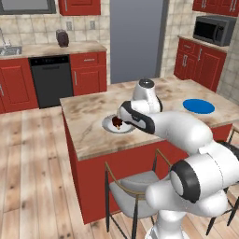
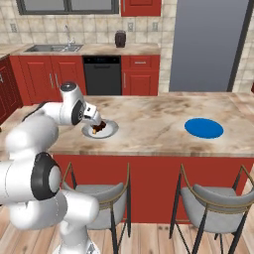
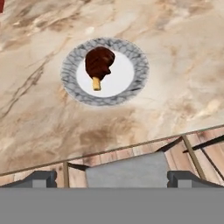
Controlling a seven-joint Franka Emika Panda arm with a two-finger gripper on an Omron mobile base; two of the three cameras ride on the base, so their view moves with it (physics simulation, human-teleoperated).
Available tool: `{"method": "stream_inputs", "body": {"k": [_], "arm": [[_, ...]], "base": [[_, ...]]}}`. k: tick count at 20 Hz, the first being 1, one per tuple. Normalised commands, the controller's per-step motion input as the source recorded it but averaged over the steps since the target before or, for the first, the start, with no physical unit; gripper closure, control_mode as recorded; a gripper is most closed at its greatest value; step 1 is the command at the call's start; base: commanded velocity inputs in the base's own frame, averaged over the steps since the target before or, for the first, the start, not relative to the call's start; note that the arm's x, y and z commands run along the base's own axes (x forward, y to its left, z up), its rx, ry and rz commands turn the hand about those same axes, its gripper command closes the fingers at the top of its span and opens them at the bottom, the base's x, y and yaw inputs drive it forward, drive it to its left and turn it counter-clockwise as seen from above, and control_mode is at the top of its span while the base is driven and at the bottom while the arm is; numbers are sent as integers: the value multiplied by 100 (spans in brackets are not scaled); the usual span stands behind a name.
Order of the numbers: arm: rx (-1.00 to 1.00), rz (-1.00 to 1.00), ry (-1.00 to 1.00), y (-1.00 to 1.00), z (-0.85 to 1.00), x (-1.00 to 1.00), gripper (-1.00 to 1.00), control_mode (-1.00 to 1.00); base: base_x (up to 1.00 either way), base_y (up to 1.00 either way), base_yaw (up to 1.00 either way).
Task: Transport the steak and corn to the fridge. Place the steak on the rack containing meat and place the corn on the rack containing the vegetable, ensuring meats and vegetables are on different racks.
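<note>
Jaws wide open and empty — poised above the steak (image 3: 99, 62) lying on its grey-rimmed plate (image 3: 138, 66).

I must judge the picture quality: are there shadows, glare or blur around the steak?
Hand view: the steak and its plate look sharp and evenly lit, without glare; the counter shows only marble veining. Left base view: the steak is small, soft and partly behind the arm. Right base view: coarse, a dark speck.
</note>
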Motion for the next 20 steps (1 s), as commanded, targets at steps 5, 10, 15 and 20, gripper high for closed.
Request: {"method": "stream_inputs", "body": {"k": [5,10,15,20], "arm": [[0,0,1,18,-29,48,-100,-100],[0,0,3,1,-34,54,-100,-100],[0,0,5,1,-26,50,-100,-100],[0,0,3,13,-24,45,-100,-100]], "base": [[0,0,0],[0,0,0],[0,0,0],[0,0,0]]}}
